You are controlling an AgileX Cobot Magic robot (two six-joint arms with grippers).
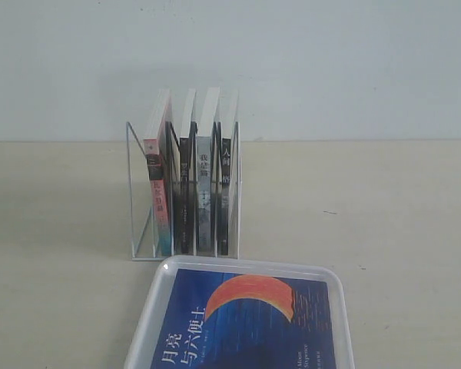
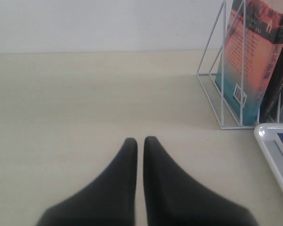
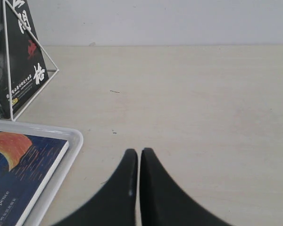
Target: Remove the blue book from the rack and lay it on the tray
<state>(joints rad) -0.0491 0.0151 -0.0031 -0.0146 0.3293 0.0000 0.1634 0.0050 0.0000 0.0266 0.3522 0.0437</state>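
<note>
The blue book [image 1: 246, 323] with its orange crescent lies flat, cover up, inside the white tray [image 1: 163, 278] at the front of the table. The right wrist view shows the book [image 3: 19, 169] in the tray [image 3: 70, 141]. Behind the tray stands the white wire rack [image 1: 138, 192]. My left gripper [image 2: 140, 141] is shut on nothing, low over bare table to the left of the rack [image 2: 212, 70]. My right gripper [image 3: 138, 153] is shut and empty too, to the right of the tray. Neither gripper shows in the exterior view.
The rack holds several upright books: a pink-and-teal book [image 1: 158, 192] in the second slot from the left, a grey-spined book [image 1: 205, 184] and two dark ones. A pale wall rises behind the beige table [image 1: 384, 215].
</note>
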